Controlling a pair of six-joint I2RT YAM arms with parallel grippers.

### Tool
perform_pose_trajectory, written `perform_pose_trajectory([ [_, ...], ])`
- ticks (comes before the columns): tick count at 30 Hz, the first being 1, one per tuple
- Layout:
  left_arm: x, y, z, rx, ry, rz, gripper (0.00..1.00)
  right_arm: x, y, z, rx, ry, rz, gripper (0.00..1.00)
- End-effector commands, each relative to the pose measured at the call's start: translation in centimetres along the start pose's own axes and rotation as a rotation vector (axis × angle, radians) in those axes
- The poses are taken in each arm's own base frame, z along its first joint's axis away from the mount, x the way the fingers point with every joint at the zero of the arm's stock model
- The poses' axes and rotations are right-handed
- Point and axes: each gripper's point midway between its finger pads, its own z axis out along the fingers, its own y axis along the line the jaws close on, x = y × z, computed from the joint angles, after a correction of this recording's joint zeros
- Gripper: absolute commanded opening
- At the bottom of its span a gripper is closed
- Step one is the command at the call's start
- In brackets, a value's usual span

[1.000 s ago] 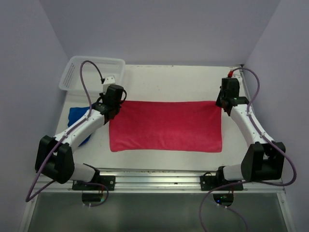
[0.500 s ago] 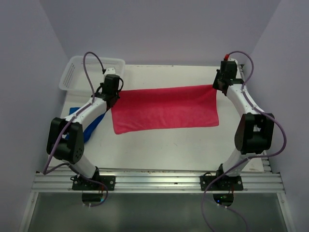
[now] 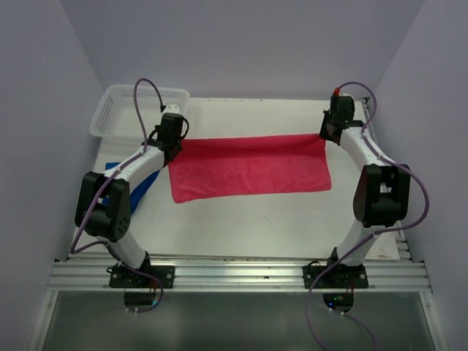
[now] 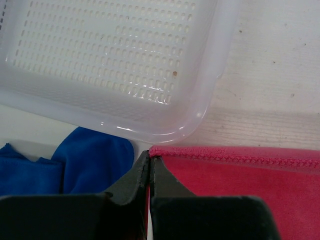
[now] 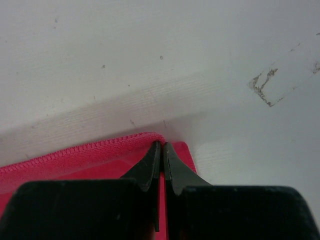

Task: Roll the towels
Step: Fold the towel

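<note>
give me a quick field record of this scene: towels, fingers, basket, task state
pink towel: spread open on the table, unrolled, held by its two far corners
left fingers: shut on the pink towel's far left corner
right fingers: shut on its far right corner
blue towel: crumpled, left of the pink towel, not held
basket: white mesh, far left of the table, just beyond the left fingers
task state: neither towel rolled yet

open bare table (image 3: pixel 248 227) in front of pink towel (image 3: pixel 248 167), narrower free strip behind it to back wall, white basket (image 4: pixel 210 85) blocks far-left corner just beside left gripper (image 4: pixel 150 157), blue towel (image 4: pixel 90 160) under left arm, right wall near right gripper (image 5: pixel 161 147)
</note>
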Motion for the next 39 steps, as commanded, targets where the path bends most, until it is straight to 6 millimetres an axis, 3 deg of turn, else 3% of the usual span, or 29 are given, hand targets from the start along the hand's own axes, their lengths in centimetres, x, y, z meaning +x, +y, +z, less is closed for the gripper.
perform_pose_trajectory([
  [1,-0.1,0.9,0.3,-0.028,-0.022,0.001,0.00,-0.7,-0.6,-1.5,-0.002,-0.036,-0.020,0.00],
  [5,0.9,1.0,-0.1,-0.022,0.001,-0.013,0.00,0.7,-1.4,-2.1,0.023,-0.018,-0.025,0.00],
  [17,2.5,1.0,-2.0,0.016,0.018,-0.040,0.00,2.1,-3.7,-3.4,0.112,-0.056,-0.039,0.00],
  [25,2.4,0.9,-2.7,0.021,0.009,-0.029,0.00,1.8,-1.5,-3.6,-0.150,-0.220,-0.187,0.00],
  [29,2.4,0.9,-3.0,0.028,0.010,-0.023,0.00,2.5,-1.2,-3.3,-0.237,-0.164,-0.221,0.00],
  [39,4.2,0.5,-3.4,0.044,0.052,-0.029,0.00,3.5,-1.3,-4.6,-0.259,-0.157,-0.229,0.07],
])
